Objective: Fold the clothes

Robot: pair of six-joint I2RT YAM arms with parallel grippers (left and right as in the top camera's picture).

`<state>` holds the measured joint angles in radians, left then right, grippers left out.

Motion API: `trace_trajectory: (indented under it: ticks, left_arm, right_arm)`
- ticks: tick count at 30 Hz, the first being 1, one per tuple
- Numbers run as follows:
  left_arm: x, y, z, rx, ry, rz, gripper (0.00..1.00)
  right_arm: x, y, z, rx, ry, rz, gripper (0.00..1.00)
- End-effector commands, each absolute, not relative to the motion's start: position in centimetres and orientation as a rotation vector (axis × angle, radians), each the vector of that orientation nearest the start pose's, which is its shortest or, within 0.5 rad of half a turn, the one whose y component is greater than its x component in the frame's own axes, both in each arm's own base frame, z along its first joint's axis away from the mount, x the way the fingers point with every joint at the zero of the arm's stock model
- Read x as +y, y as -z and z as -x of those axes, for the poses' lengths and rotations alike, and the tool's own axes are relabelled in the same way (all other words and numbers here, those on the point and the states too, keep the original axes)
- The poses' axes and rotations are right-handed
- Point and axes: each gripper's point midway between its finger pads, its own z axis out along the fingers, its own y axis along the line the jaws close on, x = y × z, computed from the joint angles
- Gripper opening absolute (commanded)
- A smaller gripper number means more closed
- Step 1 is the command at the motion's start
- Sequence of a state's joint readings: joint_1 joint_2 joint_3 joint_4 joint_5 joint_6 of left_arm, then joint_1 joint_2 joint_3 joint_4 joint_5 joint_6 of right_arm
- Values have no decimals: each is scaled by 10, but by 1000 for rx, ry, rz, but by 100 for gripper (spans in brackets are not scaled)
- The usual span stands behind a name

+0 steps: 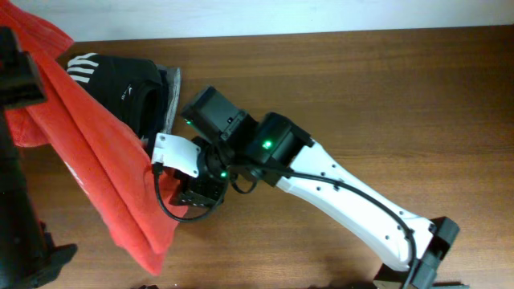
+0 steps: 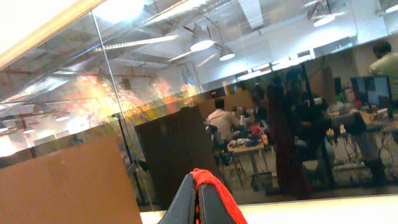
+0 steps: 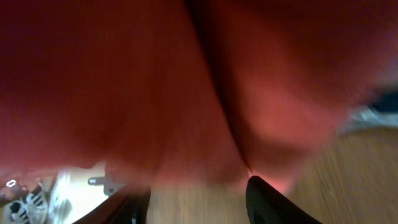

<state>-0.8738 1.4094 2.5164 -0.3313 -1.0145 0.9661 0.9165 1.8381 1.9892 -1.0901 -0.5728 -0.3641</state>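
The clothes, an orange-red T-shirt [image 1: 104, 160], hang in a long drape from the upper left down to the table's front. My left gripper [image 2: 199, 190] is raised and shut on a fold of the red fabric [image 2: 217, 186], which lies over its right finger. My left arm [image 1: 18, 80] shows as a dark block at the left edge. My right gripper [image 1: 189, 194] is pressed against the lower part of the drape. In the right wrist view the red cloth [image 3: 155, 81] fills the upper frame. My right gripper [image 3: 196, 202] is half open and closing there, bare wood between the fingers [image 3: 270, 202].
A black garment with white letters [image 1: 120, 76] lies behind the shirt at the back left, on a grey one [image 1: 172, 84]. The wooden table [image 1: 385, 96] stretches to the right. My white right arm [image 1: 353, 201] crosses from the front right corner.
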Motion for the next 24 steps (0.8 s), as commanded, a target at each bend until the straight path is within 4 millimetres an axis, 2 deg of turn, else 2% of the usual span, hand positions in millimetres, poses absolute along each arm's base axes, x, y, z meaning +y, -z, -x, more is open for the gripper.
trace_trajectory:
  ticks: [1,2,5,7,8,9,11,17,23,24]
  left_arm:
    - [-11,-747,-199,1165,-499,28,0]
    - [-9,-748,-197,1160,-506,30,1]
    - [-8,-750,-196,1154,-506,38,1]
    - [-7,-750,-196,1153,-520,31,1]
    - [-7,-750,-196,1153,-519,32,1]
    - [-7,-750,-196,1153,-519,31,1]
    - [-7,-750,-196,1152,-519,31,1]
    - [-7,-750,-196,1153,-519,31,1]
    - [-7,-750,-196,1153,-520,31,1]
    - [-7,-750,-196,1153,-520,31,1]
  right_arm:
    - [425,-296,-189,1826,-1047,1723,48]
    - [426,-297,-190,1817,-1047,1720,47]
    - [428,-299,-191,1805,-1046,1716,29]
    - [427,-297,-194,1811,-1027,1712,32]
    - [427,-296,-196,1817,-1011,1709,35]
    - [426,-295,-198,1822,-994,1704,43]
    - [425,-292,-204,1838,-946,1694,46]
    - [431,-280,-202,1856,-949,1715,47]
    - [451,-277,-204,1814,-989,1701,45]
    - [451,-278,-206,1810,-990,1696,32]
